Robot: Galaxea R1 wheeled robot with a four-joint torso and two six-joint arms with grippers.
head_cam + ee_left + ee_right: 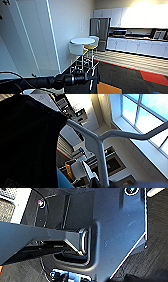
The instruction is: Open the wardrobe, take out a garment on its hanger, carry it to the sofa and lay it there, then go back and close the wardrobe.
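My left arm comes in low across the head view, and the left gripper [87,77] is shut on the thin white hanger [93,74]. The black garment [81,88] hangs from it just below the gripper. In the left wrist view the hanger [100,144] shows close up as white bars, with its stem running down into the gripper [101,184]. The black garment [27,144] is draped over one shoulder of the hanger. The right wrist view looks onto the robot's own dark plate and bar.
A round white table [82,40] with white chairs [76,48] and a yellow stool [90,46] stands close ahead by the wall. Behind it are a grey steel fridge [99,30] and white kitchen cabinets [137,46]. Dark carpet with an orange patch [107,88] opens to the right. Tall white panels [27,37] rise on the left.
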